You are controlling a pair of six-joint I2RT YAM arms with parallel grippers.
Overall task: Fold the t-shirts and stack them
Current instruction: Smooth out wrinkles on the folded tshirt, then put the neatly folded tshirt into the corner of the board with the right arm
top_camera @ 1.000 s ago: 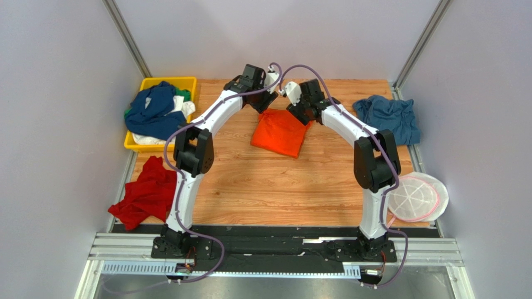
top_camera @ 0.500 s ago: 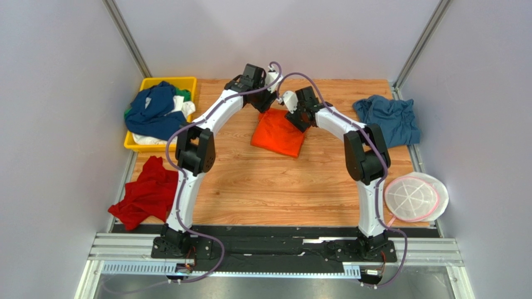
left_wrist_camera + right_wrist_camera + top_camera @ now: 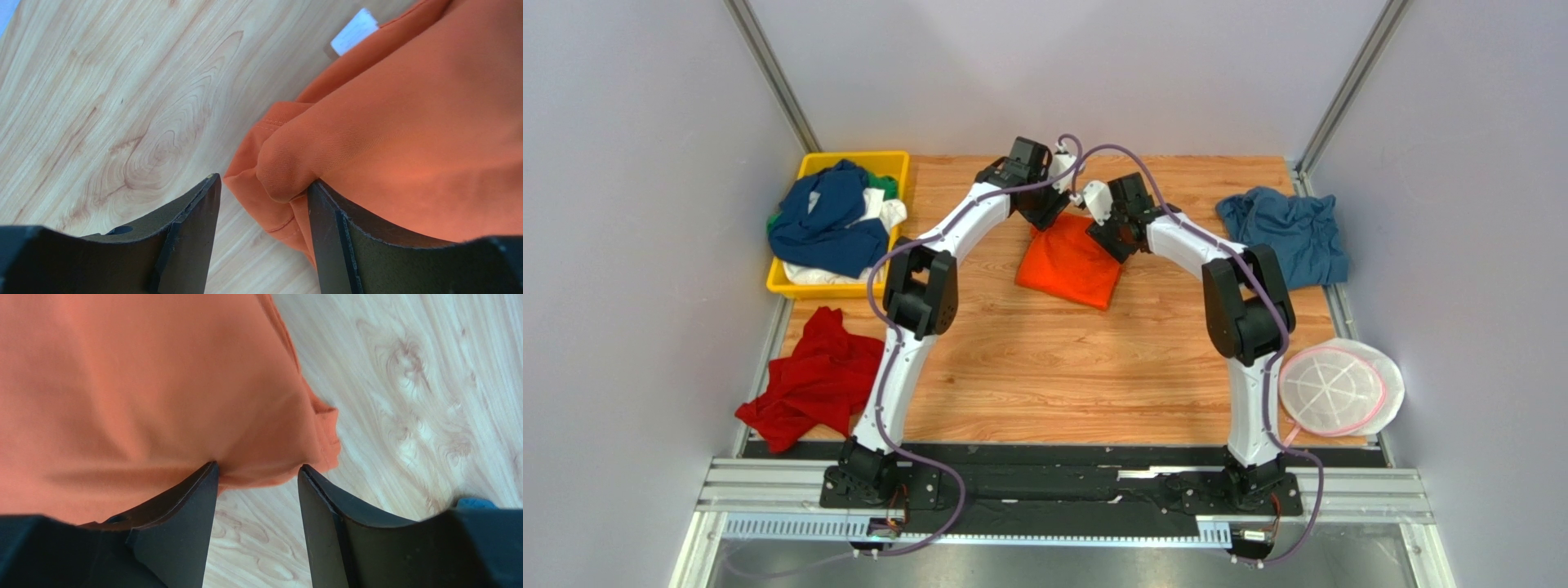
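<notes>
The folded bright orange t-shirt (image 3: 1071, 262) lies on the wooden table (image 3: 1038, 355) at the back middle. My left gripper (image 3: 1043, 211) is open at its far left corner; in the left wrist view the bunched orange corner (image 3: 288, 165) sits between the jaws against the right finger (image 3: 331, 239). My right gripper (image 3: 1114, 233) is open at the far right corner; in the right wrist view the orange cloth (image 3: 153, 386) lies just past the fingertips. A steel-blue shirt (image 3: 1287, 230) lies at the back right. A red shirt (image 3: 808, 380) lies at the left edge.
A yellow tray (image 3: 891, 164) at the back left holds navy (image 3: 827, 218), white and green shirts. A round white-and-pink disc (image 3: 1340, 387) sits at the right near edge. Grey walls close in both sides.
Both grippers have come down toward the table at the orange shirt's far edge. The right arm's elbow swung inward. The shirt lies about where it was.
</notes>
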